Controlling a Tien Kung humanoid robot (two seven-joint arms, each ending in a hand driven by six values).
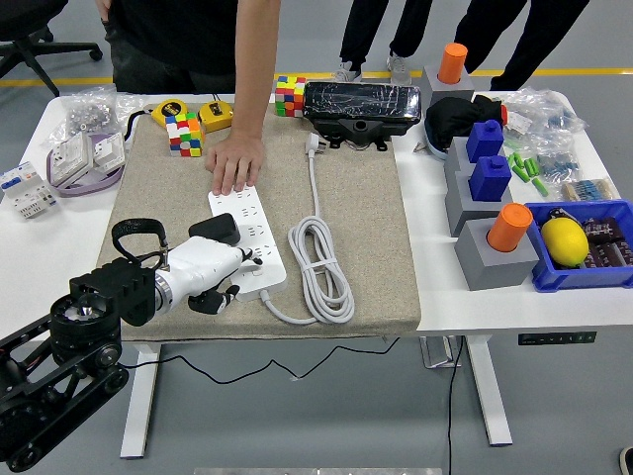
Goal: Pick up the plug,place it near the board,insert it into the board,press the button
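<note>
A white power strip (244, 212) lies on the beige mat (366, 237). A black plug (217, 229) sits on the strip's near half, and a black strap loops (134, 230) off my left wrist. My left hand (229, 269), white with dark fingers, rests at the strip's near end just below the plug. Its fingers are curled and hold nothing. A person's hand (235, 162) presses flat on the strip's far end. My right arm is out of view.
The strip's white cord (321, 267) lies coiled right of it. Puzzle cubes (183, 133), tape measures (215, 114) and a black box (361, 107) line the mat's far edge. Grey blocks (499, 252) and a blue bin (593, 247) with a lemon stand right.
</note>
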